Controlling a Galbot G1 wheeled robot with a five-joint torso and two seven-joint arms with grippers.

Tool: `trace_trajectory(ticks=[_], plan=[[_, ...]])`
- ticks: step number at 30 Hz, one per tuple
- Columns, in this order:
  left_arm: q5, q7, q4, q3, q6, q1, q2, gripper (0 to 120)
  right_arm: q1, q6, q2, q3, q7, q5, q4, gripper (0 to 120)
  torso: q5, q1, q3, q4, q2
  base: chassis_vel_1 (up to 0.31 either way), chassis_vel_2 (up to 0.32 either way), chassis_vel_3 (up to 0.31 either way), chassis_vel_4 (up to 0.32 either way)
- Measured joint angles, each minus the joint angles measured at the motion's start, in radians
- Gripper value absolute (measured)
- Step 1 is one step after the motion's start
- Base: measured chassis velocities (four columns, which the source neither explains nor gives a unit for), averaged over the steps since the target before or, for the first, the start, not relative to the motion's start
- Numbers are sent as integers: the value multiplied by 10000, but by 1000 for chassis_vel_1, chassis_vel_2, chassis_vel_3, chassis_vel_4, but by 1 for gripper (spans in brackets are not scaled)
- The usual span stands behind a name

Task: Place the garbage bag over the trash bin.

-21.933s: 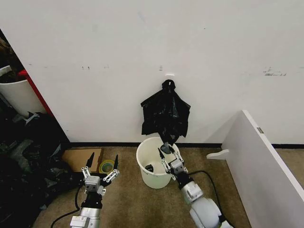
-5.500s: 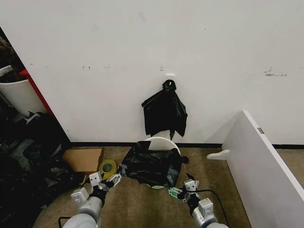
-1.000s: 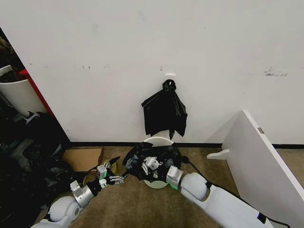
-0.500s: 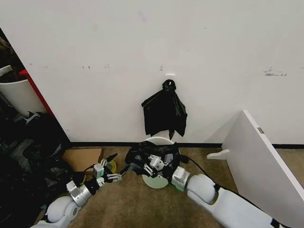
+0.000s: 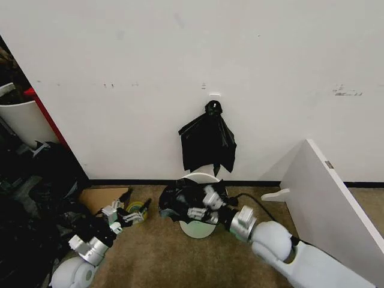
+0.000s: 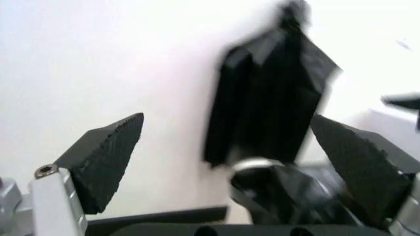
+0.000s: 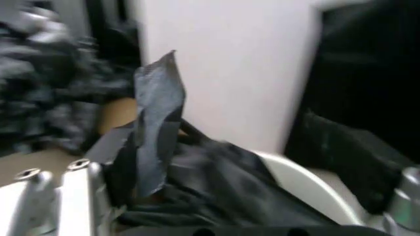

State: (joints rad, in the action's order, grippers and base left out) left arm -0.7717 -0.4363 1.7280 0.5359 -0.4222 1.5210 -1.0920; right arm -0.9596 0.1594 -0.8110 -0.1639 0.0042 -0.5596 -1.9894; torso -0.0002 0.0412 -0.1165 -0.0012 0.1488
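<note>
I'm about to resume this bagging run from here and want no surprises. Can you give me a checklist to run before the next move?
1. Garbage bag draped on the trash bin: ok, but the bin's far rim and lower wall are bare.
2. Right gripper at the bag on the bin's top: ok.
3. Right gripper's hold on the film: cannot tell.
4. Left gripper apart from the bag, fingers open, beside the tape roll: ok.
5. Bin upright on the floor: ok.
6. Spare knotted black bag hanging on the wall above the bin, untouched: ok.
</note>
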Motion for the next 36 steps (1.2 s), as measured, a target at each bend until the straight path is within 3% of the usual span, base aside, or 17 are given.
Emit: trace_trajectory(ticks=[3,4,8,11,13,17,20,28,36], plan=[[-5,640,392,246,-98,367,-470,100,478,948,232,187,658,-1087,138,98,1,0,0,7,0,0,0,0,0],[36,1052,648,261,-100,479,-635,100,816,1725,447,339,976,-2084,256,100,2,0,0,3,0,0,0,0,0],[257,1453,888,294,-74,622,-740,100,1500,2582,645,337,1214,-3433,555,100,3,1,-1,-9,0,0,0,0,0],[482,1897,1130,432,-6,892,-837,100,2947,3808,707,113,1290,-5361,1357,100,3,1,-1,9,0,0,0,0,0],[551,2033,1184,479,33,973,-868,100,3554,4287,651,-64,1293,-5812,1909,100,-4,1,-1,2,0,0,0,0,0],[785,2120,1300,597,52,1248,-935,100,4642,5224,251,-510,1069,-6069,3320,100,1,1,-1,-2,0,0,0,0,0],[1119,2147,1429,706,42,1505,-1004,100,5337,5656,-234,-1015,426,-5422,4670,100,-2,2,-2,4,0,0,0,0,0],[1386,2164,1606,844,-20,1782,-1169,100,5808,5812,-1020,-1639,-360,-4371,6163,100,-3,2,-2,0,0,0,0,0,0],[1495,2154,1549,717,-41,1773,-1275,100,5849,5796,-1654,-2218,-488,-3921,6723,100,-2,2,-2,-1,-1,0,0,0,0]])
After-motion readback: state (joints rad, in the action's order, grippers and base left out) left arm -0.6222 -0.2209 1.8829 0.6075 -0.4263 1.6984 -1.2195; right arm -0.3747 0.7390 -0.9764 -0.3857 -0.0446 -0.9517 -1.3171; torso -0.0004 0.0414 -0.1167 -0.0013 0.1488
